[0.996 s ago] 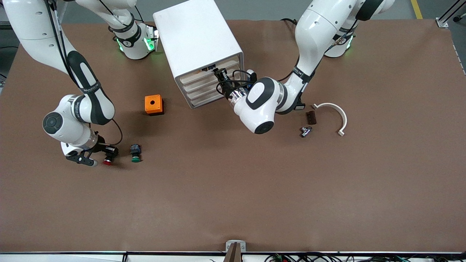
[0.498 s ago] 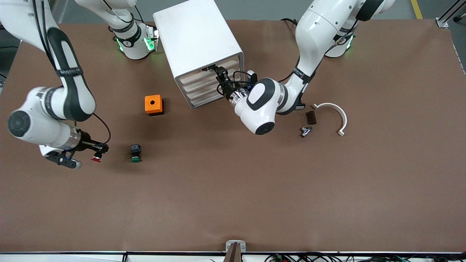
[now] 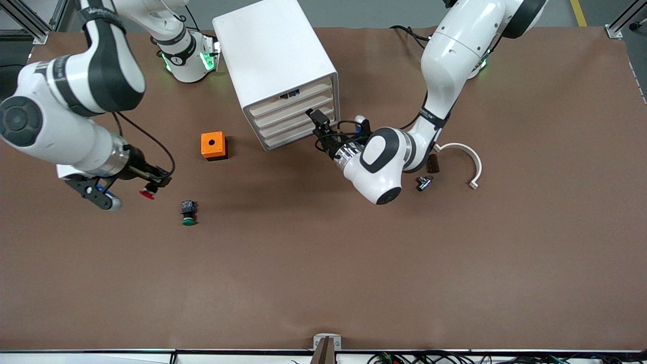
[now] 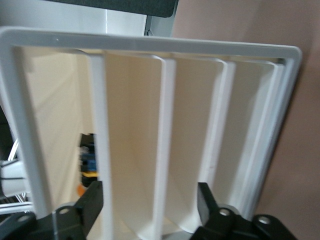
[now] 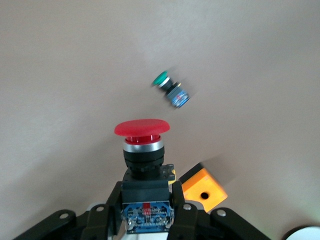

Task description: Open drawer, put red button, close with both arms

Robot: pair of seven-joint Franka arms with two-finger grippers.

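1. The counter (image 3: 323, 263) nearer the camera than the cabinet (image 3: 273, 55) is bare brown surface, so there is wide room for a carry.
2. The green button (image 3: 188, 212) lies well clear of the cabinet, toward the right arm's end and nearer the camera.
3. The right hand (image 3: 154, 183) hangs in the air just beside that spot, fingers pinching the dark body of the red button (image 3: 147, 192), cap pointing outward. A loose pinch could let the button twist or drop during a fast swing.
4. The orange box (image 3: 213, 145) sits between this hand and the cabinet; a low path could clip it.
5. The left hand (image 3: 319, 119) is close in front of the cabinet's face, fingers (image 4: 95, 200) spread and holding nothing.
6. The drawer (image 3: 295, 107), second from the top, looks shut, though the angle leaves a slight gap uncertain. The drawers are stacked closely, so the fingers might catch the wrong one.
7. Both arms must converge on the cabinet's front, so crowding there is the main risk.
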